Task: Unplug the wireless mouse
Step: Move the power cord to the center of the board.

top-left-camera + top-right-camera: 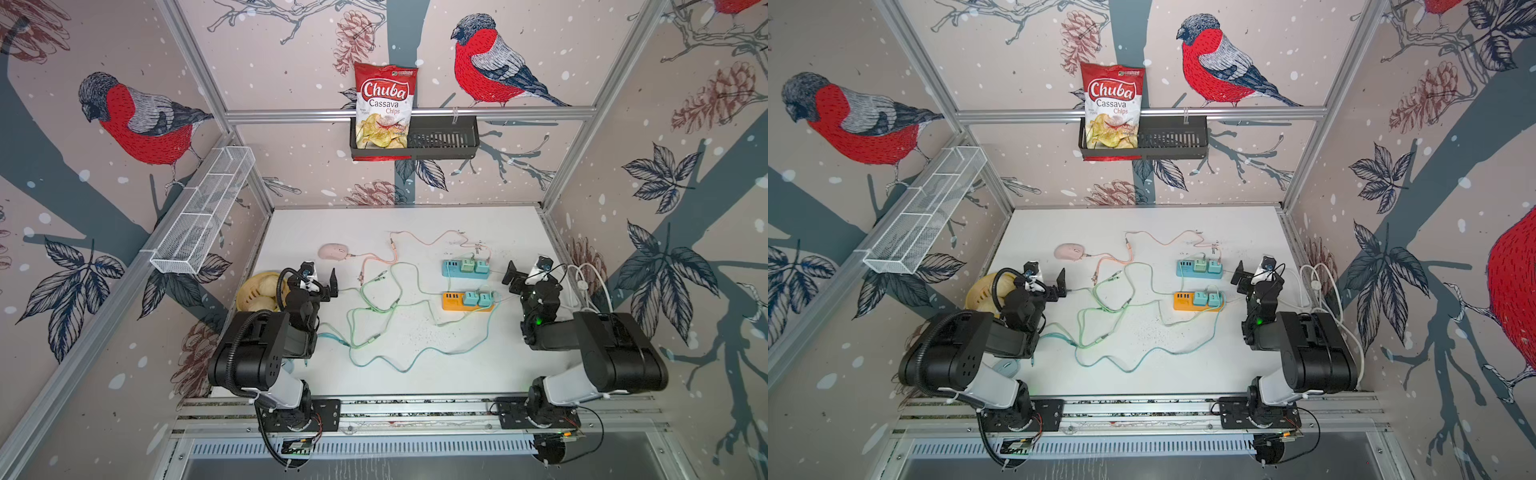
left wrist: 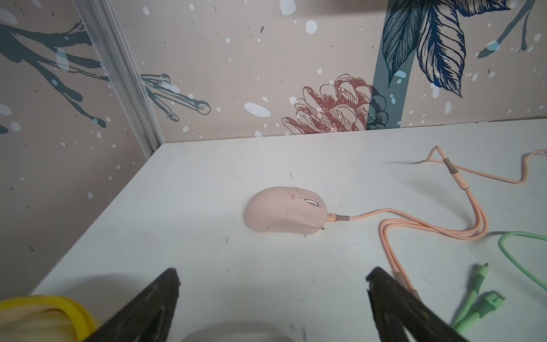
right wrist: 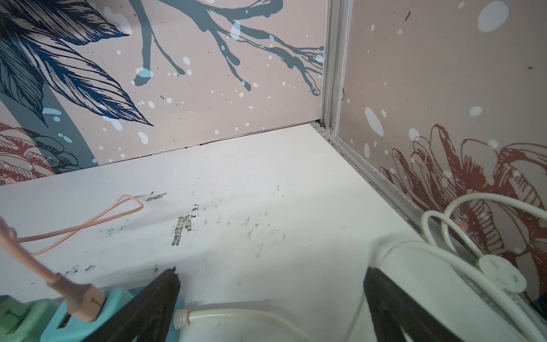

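Left of centre in a top view, the pink mouse [image 1: 333,251] lies with its pink plug [image 2: 337,218] seated, my left pincer [image 1: 322,278] spread empty just below. At right, my right pincer [image 1: 525,270] gapes empty beside the blue charger [image 1: 467,268]. Tug the cord with the mouse unpinned and it likely just slides along; the plug's tightness is unclear.

Pink mouse [image 1: 1070,252] w/ cable [image 1: 1100,254] apparently plugged in.
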Action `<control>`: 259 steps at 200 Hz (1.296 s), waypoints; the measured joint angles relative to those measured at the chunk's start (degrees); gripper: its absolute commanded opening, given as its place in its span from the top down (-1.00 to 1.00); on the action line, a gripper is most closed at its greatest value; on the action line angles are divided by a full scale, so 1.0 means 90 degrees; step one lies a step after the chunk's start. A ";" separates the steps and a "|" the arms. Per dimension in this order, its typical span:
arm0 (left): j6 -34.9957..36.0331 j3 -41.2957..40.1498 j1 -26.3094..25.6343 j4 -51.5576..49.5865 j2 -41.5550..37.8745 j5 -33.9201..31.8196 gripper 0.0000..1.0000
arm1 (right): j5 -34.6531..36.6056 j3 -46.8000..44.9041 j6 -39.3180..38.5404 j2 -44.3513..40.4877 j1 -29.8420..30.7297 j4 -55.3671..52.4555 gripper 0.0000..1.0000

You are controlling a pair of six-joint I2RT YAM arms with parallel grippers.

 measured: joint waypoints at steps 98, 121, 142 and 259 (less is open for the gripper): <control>-0.0029 0.0024 0.0000 -0.0027 0.0000 -0.0066 -0.99 | 0.0002 -0.0034 -0.0007 -0.0017 0.0085 0.0005 -1.00; -0.0202 0.0160 0.0000 -0.0121 0.0000 -0.0561 -0.99 | 0.0002 -0.0034 -0.0007 -0.0017 0.0083 0.0005 -1.00; -0.0325 0.0148 0.0000 -0.0155 0.0002 -0.0872 -0.99 | 0.0002 -0.0034 -0.0007 -0.0017 0.0083 0.0005 -1.00; -0.0287 0.2157 -0.0469 -0.2822 -0.2028 -0.1231 -0.99 | 0.1321 0.2186 0.1044 -0.1972 0.0801 -0.2863 -0.99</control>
